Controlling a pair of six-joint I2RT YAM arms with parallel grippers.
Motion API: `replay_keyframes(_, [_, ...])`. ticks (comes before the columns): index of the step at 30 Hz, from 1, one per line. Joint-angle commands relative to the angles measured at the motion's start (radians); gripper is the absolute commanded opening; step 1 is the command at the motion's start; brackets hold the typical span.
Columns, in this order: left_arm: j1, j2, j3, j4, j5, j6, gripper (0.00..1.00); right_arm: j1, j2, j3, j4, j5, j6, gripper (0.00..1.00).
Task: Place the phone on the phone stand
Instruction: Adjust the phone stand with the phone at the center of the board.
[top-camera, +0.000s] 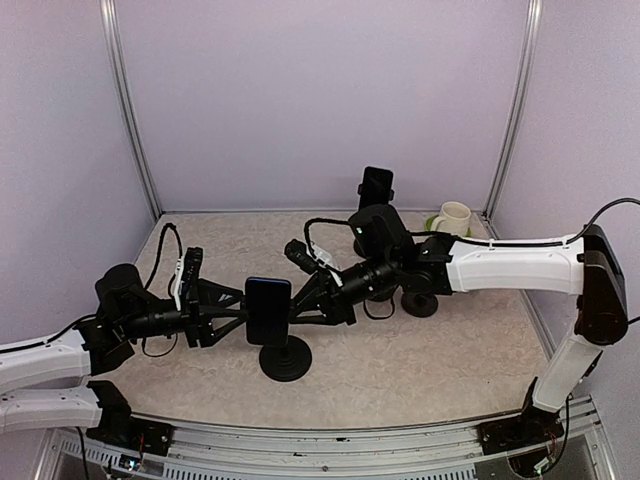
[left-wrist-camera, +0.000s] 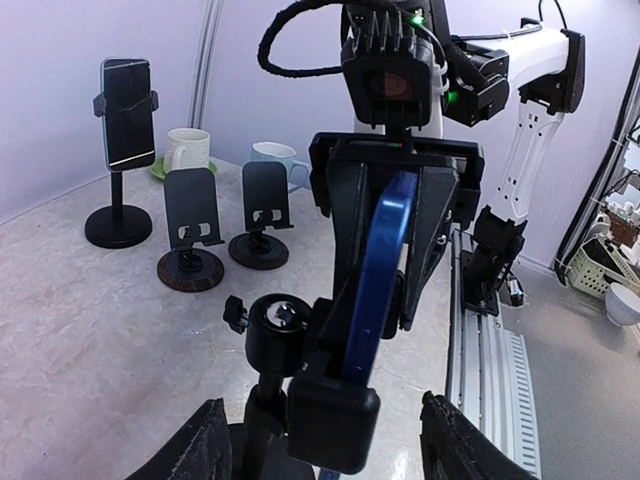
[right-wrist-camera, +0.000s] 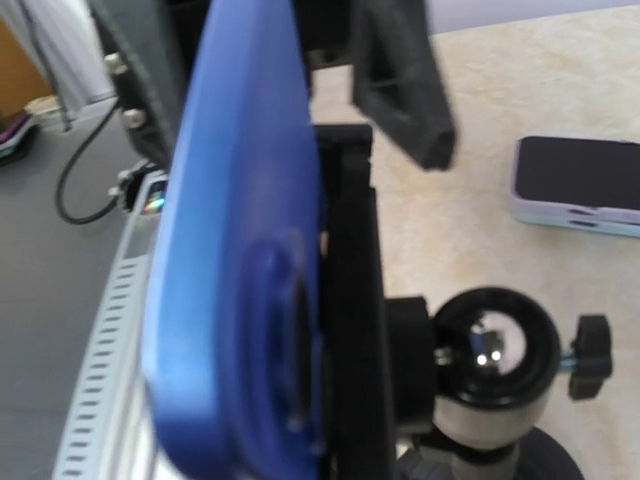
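Edgewise, slim glossy blue phone (left-wrist-camera: 385, 250) pinched by right claw (top-camera: 298, 300), left claw (left-wrist-camera: 330, 442) spread wide.

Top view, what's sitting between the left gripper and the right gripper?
The blue phone, upright on its black stand, lies between the left gripper and the right gripper; the top view shows it.

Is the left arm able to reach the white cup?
Probably not. The white cup sits in the far right corner, and the right arm stretches across between it and the left gripper.
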Motion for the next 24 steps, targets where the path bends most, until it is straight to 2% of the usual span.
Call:
replay_keyframes(1, [0.008, 0.002, -0.004, 0.039, 0.017, -0.004, 0.62, 0.005, 0.027, 0.045, -0.160, -0.148, 0.010, 0.12])
replay_keyframes(11, [0.013, 0.043, -0.008, 0.114, 0.096, -0.034, 0.59, -0.030, 0.041, 0.108, -0.302, -0.134, -0.033, 0.12])
replay_keyframes(20, [-0.015, 0.068, 0.001, 0.123, 0.129, -0.048, 0.56, -0.031, 0.052, 0.115, -0.333, -0.094, -0.055, 0.12])
replay_keyframes(24, [-0.039, 0.079, 0.002, 0.113, 0.112, -0.050, 0.49, -0.031, 0.053, 0.125, -0.349, -0.089, -0.060, 0.12])
